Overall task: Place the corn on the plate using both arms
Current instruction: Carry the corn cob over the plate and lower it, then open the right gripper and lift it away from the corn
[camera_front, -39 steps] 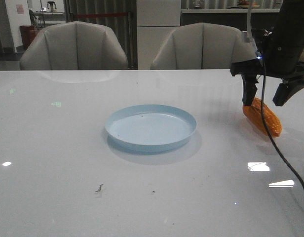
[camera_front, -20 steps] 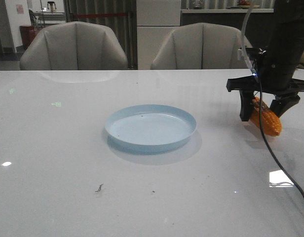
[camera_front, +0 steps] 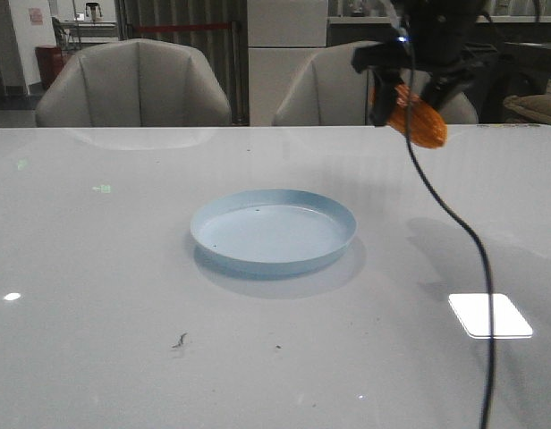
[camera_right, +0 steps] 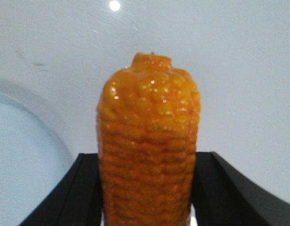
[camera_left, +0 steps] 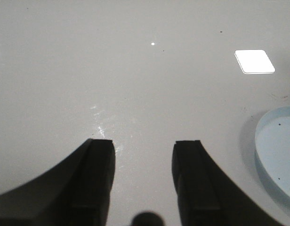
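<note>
We count one orange bumpy toy corn cob [camera_front: 416, 117], one round pale blue shallow plate [camera_front: 274, 230], two grey padded chairs [camera_front: 133, 83], one glossy white table [camera_front: 97, 295].

A glossy white table [camera_front: 97, 268] stretches across the room, catching bright reflections of the ceiling lights. A round pale blue plate [camera_front: 274, 230] sits flat near its middle, throwing a soft shadow toward the near edge. A few small dark specks [camera_front: 180, 340] lie on the surface in front of the plate.
</note>
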Available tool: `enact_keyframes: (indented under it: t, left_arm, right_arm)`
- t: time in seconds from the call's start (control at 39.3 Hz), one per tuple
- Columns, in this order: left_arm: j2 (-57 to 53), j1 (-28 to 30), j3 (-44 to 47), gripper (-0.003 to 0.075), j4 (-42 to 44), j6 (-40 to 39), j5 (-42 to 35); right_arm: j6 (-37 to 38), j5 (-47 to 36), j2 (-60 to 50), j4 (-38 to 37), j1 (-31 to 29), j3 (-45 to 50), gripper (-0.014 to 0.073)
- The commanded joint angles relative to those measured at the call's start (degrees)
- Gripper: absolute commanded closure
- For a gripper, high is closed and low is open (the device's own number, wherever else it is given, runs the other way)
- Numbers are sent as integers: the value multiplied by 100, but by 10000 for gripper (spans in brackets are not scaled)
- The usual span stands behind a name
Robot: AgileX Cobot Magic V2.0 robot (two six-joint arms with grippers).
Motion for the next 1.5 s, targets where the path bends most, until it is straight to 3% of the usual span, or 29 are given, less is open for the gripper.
enact_keyframes:
  t: [0.0,0.31,0.74,0.81,0.97,1.04,1.32,1.48]
  left_arm:
    - [-110,11,-158,353,-98,8,-490]
    - [-110,11,-158,353,-98,8,-490]
    - [-110,11,-158,353,-98,8,-480]
    - [-110,11,-158,353,-98,8,-480]
    - [-110,11,-158,353,-98,8,-480]
    - [-110,11,-158,353,-98,8,-480]
    - [-110,11,-158,353,-98,8,-480]
    - [-110,11,-158,353,-83,8,-462]
  right_arm:
    - [-146,-37,-367,61,325,-450,377]
    - [-146,208,-123,67,1422,-487,377]
    - [-161,345,661,72,1645,-487,370]
    - [-166,345,712,72,1645,-487,326]
    - [-166,339,865,156,1645,-487,67]
    - [-166,327,879,183,1645,-487,6]
    - [-202,869,593,-145,1592,-1424,-1]
    - [271,1110,101,-145,1321,-2041,-1]
